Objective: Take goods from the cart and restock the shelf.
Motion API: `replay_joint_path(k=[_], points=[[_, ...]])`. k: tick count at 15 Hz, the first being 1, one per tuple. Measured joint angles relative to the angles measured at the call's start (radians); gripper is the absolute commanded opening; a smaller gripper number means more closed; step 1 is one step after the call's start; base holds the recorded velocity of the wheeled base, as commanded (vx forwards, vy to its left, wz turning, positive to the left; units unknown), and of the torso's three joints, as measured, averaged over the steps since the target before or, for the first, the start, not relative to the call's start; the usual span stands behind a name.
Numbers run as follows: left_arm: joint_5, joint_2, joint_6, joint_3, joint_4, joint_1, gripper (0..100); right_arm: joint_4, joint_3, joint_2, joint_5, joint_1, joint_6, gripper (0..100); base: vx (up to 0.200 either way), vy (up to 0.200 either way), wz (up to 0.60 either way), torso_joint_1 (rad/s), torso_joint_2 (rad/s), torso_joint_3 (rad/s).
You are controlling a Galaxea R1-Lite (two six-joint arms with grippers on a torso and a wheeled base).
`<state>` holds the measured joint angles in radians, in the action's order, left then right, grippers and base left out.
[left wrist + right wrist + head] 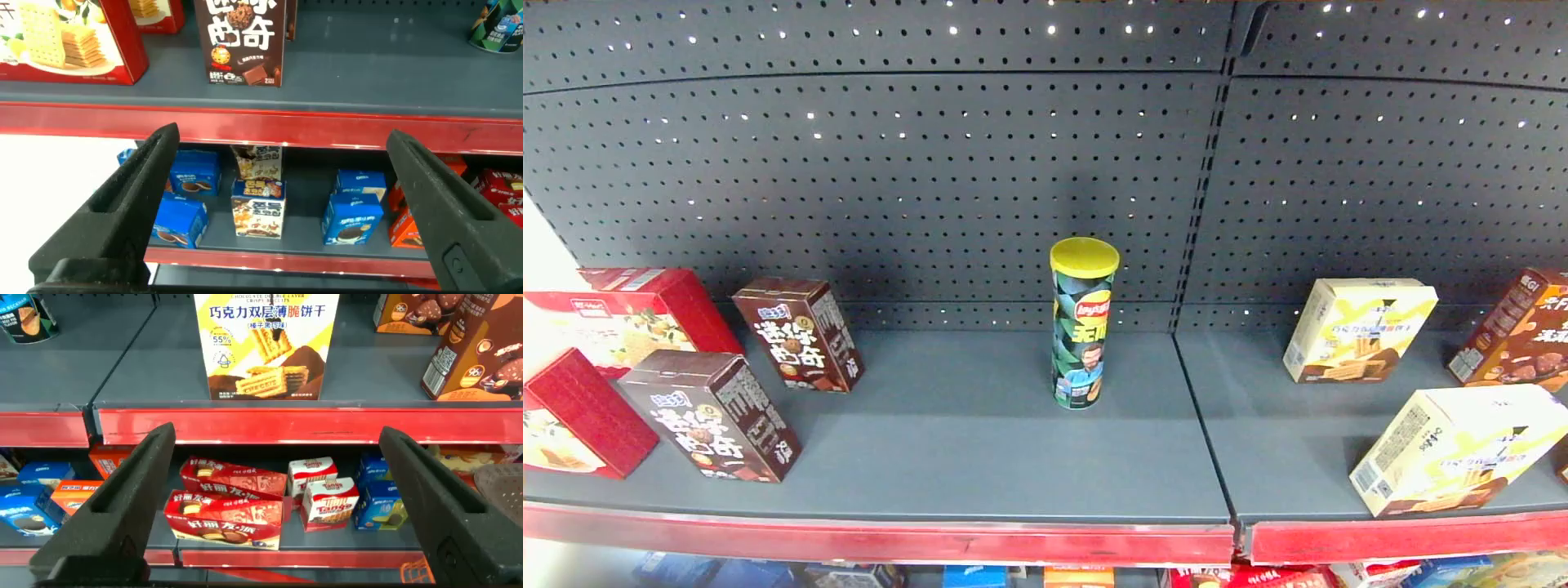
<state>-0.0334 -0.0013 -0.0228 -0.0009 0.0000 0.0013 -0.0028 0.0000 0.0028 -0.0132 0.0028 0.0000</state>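
Along the far side of the head view, a dark perforated back panel [890,188] is rising behind the grey shelf [980,465], and a red front strip [874,539] is running along the shelf's near edge. Taking the middle of the shelf as the dial's centre, the rear red box [621,314] and the front red box [572,416] are sitting out at nine o'clock against the edge of the view. At three o'clock the rear yellow box [1356,331] is standing near the back panel, with the front yellow box [1454,449] nearer the strip at four o'clock and an orange-brown box [1519,331] beyond them. The rear brown box [800,335] is standing at ten o'clock and the front brown box [715,416] at eight o'clock, both upright. The chip can [1083,327] is standing upright under its yellow lid just off centre towards one o'clock, well apart from every box. The left gripper [282,140] is hanging before the strip with its jaws spread wide and nothing between them, blue packs [192,175] lying on the tier beneath. The right gripper [278,434] is likewise gaping and holding nothing, with red packs [233,506] lying on the lower tier
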Motion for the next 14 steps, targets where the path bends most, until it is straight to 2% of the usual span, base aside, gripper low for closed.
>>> replay_joint_path(k=[14], points=[[0.000, 0.000, 0.000, 0.000, 0.000, 0.000, 100, 0.001, 0.000, 0.002, 0.001, 0.001, 0.000, 100, 0.000, 0.000, -0.60, 0.002, 0.00, 0.003]])
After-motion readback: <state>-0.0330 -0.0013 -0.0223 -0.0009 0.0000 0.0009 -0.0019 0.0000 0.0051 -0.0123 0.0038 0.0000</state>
